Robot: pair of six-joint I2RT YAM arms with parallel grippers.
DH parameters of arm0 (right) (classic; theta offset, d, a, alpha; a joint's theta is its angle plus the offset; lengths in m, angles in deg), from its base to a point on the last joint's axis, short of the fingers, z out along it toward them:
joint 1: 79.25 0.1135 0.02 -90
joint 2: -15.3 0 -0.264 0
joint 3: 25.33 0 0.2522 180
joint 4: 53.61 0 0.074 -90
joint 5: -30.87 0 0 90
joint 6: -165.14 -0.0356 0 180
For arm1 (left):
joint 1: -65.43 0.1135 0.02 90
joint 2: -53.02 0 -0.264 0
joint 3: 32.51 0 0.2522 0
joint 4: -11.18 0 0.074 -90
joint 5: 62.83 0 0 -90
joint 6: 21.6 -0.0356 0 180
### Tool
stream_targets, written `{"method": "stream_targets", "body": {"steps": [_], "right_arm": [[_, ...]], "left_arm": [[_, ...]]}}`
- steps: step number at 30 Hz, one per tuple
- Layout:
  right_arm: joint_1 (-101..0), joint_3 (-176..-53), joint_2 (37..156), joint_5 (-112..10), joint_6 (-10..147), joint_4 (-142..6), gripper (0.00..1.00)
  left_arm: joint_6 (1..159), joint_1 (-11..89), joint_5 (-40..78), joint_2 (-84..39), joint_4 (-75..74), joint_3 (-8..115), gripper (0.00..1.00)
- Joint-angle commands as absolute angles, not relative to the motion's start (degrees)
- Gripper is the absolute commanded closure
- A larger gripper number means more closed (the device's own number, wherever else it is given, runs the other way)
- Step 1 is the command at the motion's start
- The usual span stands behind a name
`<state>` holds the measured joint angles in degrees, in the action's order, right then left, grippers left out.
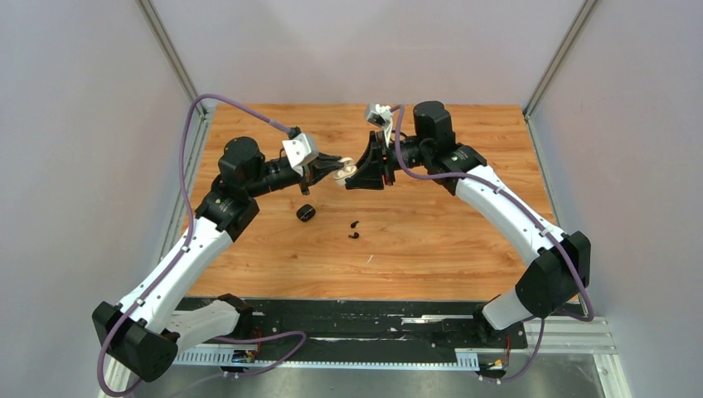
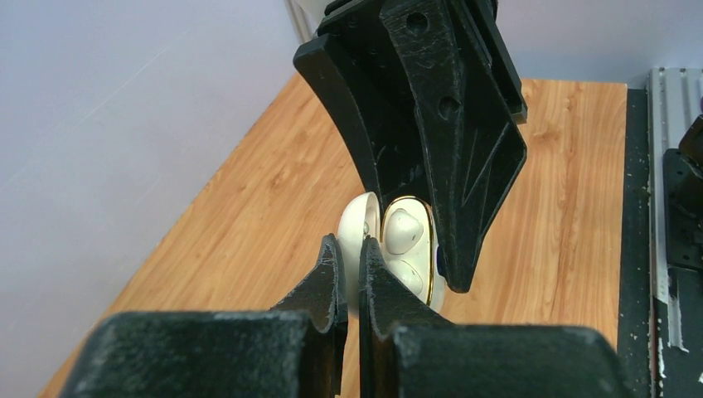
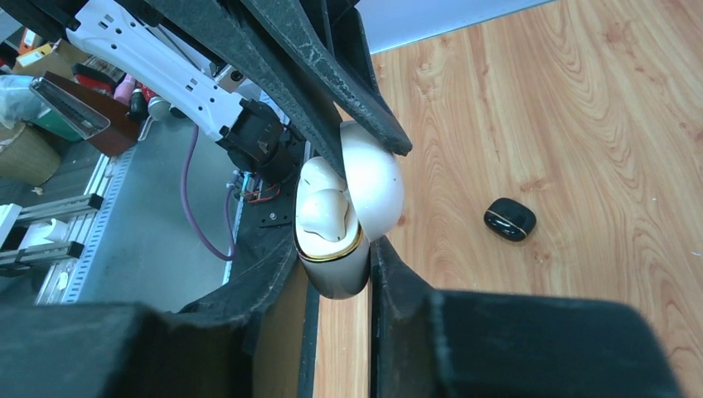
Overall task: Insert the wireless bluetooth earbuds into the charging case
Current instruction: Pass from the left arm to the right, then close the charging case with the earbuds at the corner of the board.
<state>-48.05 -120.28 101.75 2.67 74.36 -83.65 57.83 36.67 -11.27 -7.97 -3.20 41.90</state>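
Upper centre of the overhead view, the arms meet in mid-air. The left gripper (image 1: 336,170) is clamped on the lid of the white charging case (image 3: 373,178). The right gripper (image 1: 356,175) has its jaws flanking the base, pinching or not, can't tell. The white earbuds (image 3: 323,207) sit inside, half-hidden. The black earbuds (image 1: 355,230) and black case (image 1: 306,213) lie lower on the open table (image 1: 464,249), well clear of its edges.

Pale lilac walls (image 1: 83,124) around a wood-grain tabletop (image 1: 448,257), metal corner posts (image 1: 172,51).
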Motion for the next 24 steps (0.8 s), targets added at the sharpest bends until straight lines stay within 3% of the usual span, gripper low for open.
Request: {"method": "stream_targets", "body": {"steps": [1,3,7,12,15,20,24], "right_arm": [[-48.88,-120.75,101.96,4.32,72.45,-80.56,0.83],[-49.07,-120.49,102.19,4.41,72.21,-80.55,0.91],[-49.19,-120.06,102.44,4.78,72.06,-80.29,0.98],[-49.43,-120.28,102.98,4.68,72.30,-80.25,1.00],[-49.59,-120.34,103.21,4.51,72.78,-80.21,1.00],[-49.63,-120.77,103.34,4.57,74.09,-80.28,1.00],[-49.62,-121.39,103.00,5.40,77.40,-80.90,1.00]], "left_arm": [[56.90,36.69,-10.82,-7.40,-2.01,42.20,1.00],[55.57,36.69,-9.90,-7.30,-2.28,42.60,0.96],[53.17,36.69,-9.50,-7.73,-6.01,44.95,0.78],[52.40,36.95,-9.08,-8.40,-11.78,50.94,0.39],[54.05,38.68,-14.22,-9.98,-16.09,55.53,0.22],[56.18,39.93,-26.20,-14.10,-27.21,61.32,0.14],[57.75,39.94,-27.75,-14.81,-25.27,57.99,0.11]]}}
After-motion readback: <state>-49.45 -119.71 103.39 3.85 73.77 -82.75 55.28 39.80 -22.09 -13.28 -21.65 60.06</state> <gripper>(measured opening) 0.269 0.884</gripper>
